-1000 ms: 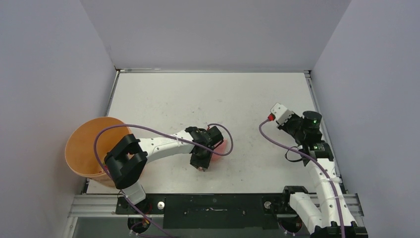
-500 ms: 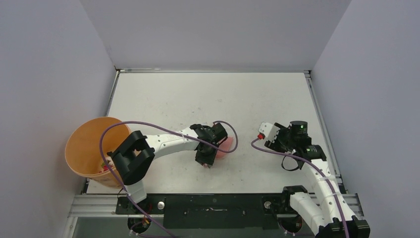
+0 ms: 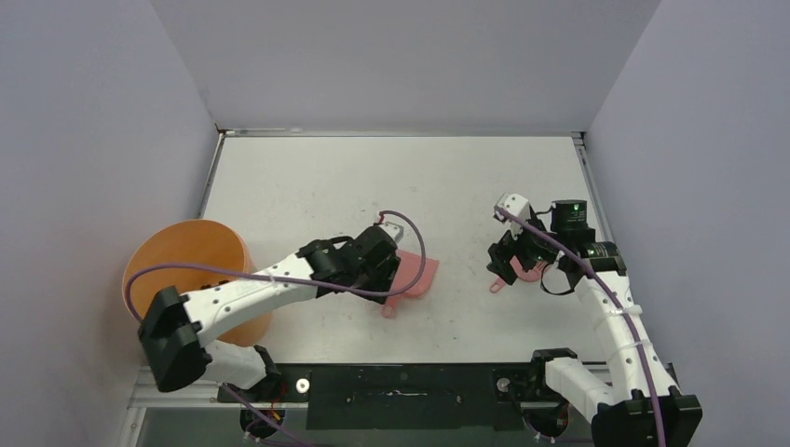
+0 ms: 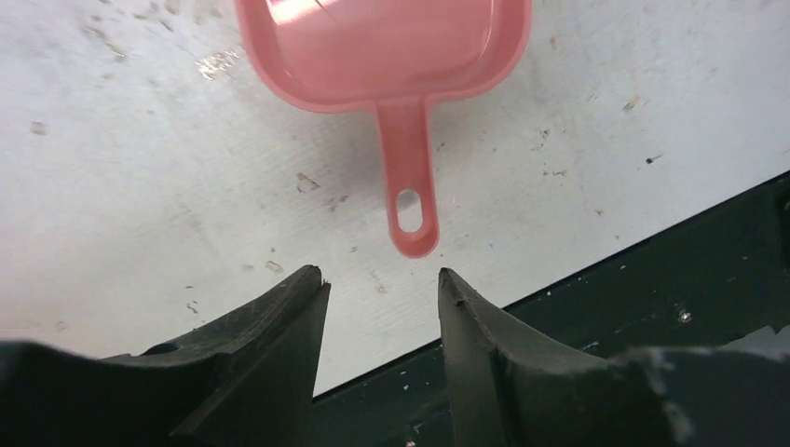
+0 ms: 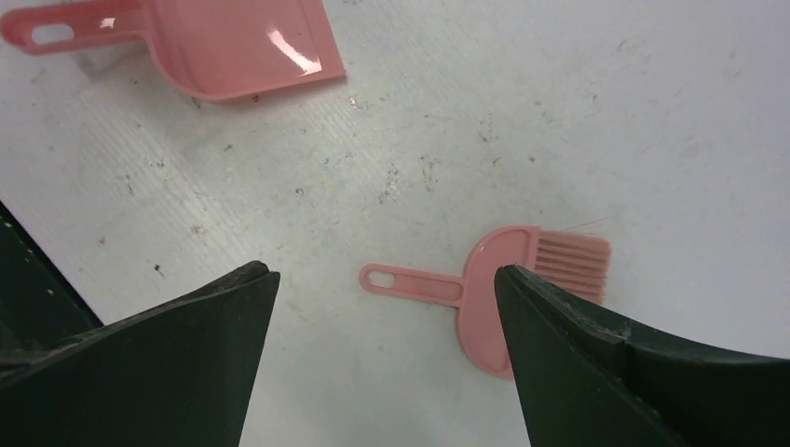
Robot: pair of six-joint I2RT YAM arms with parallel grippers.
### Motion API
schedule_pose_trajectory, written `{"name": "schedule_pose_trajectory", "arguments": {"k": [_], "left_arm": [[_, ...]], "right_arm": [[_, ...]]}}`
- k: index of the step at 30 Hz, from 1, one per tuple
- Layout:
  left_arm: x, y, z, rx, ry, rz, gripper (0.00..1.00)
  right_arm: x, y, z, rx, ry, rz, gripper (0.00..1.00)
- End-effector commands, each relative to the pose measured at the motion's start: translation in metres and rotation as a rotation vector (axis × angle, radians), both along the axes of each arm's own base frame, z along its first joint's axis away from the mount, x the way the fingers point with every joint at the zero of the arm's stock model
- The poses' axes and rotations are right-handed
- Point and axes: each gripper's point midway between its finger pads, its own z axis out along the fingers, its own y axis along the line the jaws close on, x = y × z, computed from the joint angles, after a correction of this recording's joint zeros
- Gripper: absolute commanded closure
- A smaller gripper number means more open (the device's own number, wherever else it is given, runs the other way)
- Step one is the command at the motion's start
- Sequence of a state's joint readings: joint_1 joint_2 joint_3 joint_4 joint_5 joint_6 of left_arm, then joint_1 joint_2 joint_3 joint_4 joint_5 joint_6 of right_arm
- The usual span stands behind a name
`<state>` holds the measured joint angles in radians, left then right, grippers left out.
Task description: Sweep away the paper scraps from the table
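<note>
No paper scraps show on the white table (image 3: 326,177) in any view. A pink dustpan (image 3: 416,275) lies flat near the middle, its handle (image 4: 410,186) pointing toward the front edge. My left gripper (image 3: 377,270) hovers just over that handle end, open, with nothing between its fingers (image 4: 279,321). A pink brush (image 3: 524,272) lies on the table to the right. Above the brush (image 5: 508,298) my right gripper (image 5: 382,270) stands wide open and empty. The dustpan (image 5: 233,47) also shows at the top left of the right wrist view.
A round orange bucket (image 3: 186,256) stands off the table's left front corner, with my left arm's long link crossing over it. The dark front rail (image 4: 652,279) runs in front of the dustpan handle. Grey walls close in the back and both sides.
Both grippers have opened. The dustpan and the brush now lie free on the table. My left gripper has risen, and the right gripper has moved left.
</note>
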<state>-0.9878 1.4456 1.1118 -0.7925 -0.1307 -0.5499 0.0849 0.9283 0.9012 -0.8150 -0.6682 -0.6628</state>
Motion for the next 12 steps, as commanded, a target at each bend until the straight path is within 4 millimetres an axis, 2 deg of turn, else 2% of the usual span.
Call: {"name": "schedule_pose_trajectory", "arguments": {"k": [1, 4, 8, 10, 12], "left_arm": [[0.022, 0.013, 0.045, -0.129, -0.273, 0.009, 0.5], [0.028, 0.032, 0.055, -0.2, -0.391, 0.047, 0.4], [0.033, 0.053, 0.055, -0.238, -0.49, 0.099, 0.25], [0.034, 0.053, 0.059, -0.258, -0.516, 0.098, 0.2], [0.038, 0.053, 0.061, -0.256, -0.532, 0.102, 0.19]], "right_arm": [[0.026, 0.004, 0.014, 0.192, 0.081, -0.21, 0.1], [0.053, -0.01, 0.031, 0.309, -0.017, -0.446, 0.1], [0.063, -0.022, 0.044, 0.381, -0.168, -0.547, 0.1], [0.068, -0.026, 0.029, 0.394, -0.12, -0.614, 0.1], [0.072, -0.034, 0.013, 0.394, -0.071, -0.688, 0.1]]}}
